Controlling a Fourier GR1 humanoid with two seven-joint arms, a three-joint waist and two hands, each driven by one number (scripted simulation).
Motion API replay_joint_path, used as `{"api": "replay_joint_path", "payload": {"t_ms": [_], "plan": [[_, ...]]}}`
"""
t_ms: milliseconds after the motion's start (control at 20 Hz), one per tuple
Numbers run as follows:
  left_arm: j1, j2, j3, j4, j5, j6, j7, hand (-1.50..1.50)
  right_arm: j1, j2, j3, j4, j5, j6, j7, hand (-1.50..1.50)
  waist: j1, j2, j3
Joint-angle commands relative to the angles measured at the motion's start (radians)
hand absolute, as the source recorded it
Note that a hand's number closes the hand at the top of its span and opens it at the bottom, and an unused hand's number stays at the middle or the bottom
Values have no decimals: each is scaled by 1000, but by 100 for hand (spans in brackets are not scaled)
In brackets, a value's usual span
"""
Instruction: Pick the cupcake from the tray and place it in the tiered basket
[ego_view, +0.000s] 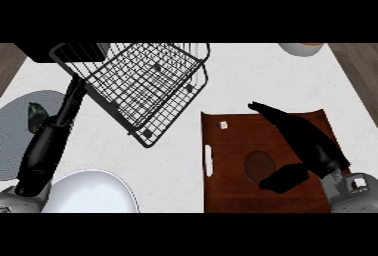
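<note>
The right hand (299, 145) hovers over the brown tray (236, 195), fingers straight, thumb beside a round brown shape (perhaps the cupcake (258, 165)). The black wire tiered basket (148, 80) stands tilted on the white surface (244, 85), left of the tray. The left hand (44, 150) lies beside a white plate (92, 192).

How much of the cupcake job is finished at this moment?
Nothing looks finished: the tiered basket shows no cupcake. In hand: the right hand reaches over the tray, fingers straight, holding nothing; no cupcake is clearly visible. Left: grasping, carrying and placing. The left hand hangs beside the basket.
</note>
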Motion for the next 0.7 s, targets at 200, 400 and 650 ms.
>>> {"api": "replay_joint_path", "payload": {"t_ms": [200, 400, 650], "plan": [[41, -3, 11, 62, 1, -12, 25, 0, -76, -52, 115, -256, 44, 208, 552, -150, 4, 14, -6], [10, -40, -23, 64, -40, -4, 48, 0, -114, 82, 220, -320, 100, 201, 763, -150, 12, 18, -4], [46, -49, -14, 89, -31, -21, 10, 0, -123, 189, 327, -241, 210, 177, 855, -150, 18, 19, -4]]}}
